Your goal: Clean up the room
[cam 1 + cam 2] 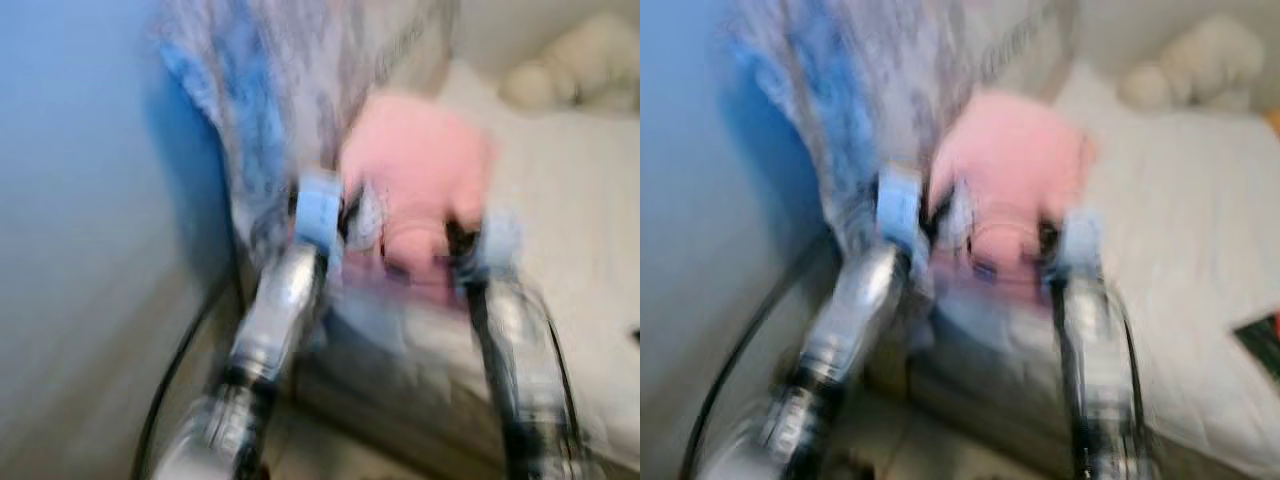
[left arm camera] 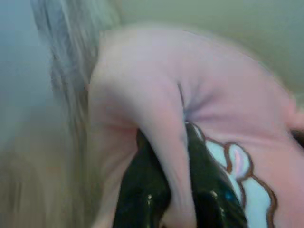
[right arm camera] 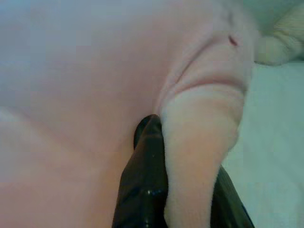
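Note:
A pink pillow is in front of me, held up between both arms over the edge of a white bed [image 1: 570,210]. My left gripper [image 2: 178,180] is shut on a fold of the pink cloth, which carries a white cartoon patch [image 2: 247,185]. My right gripper [image 3: 183,156] is shut on another fold of the same pillow [image 3: 95,85]. Both eye views are blurred by motion. The silver arms [image 1: 275,320] reach up from below.
A blue and grey patterned cloth [image 1: 250,90] hangs behind the pink pillow at the upper left. A white plush toy [image 1: 580,65] lies at the head of the bed. A black cable [image 1: 185,350] runs down on the left, beside a blue wall.

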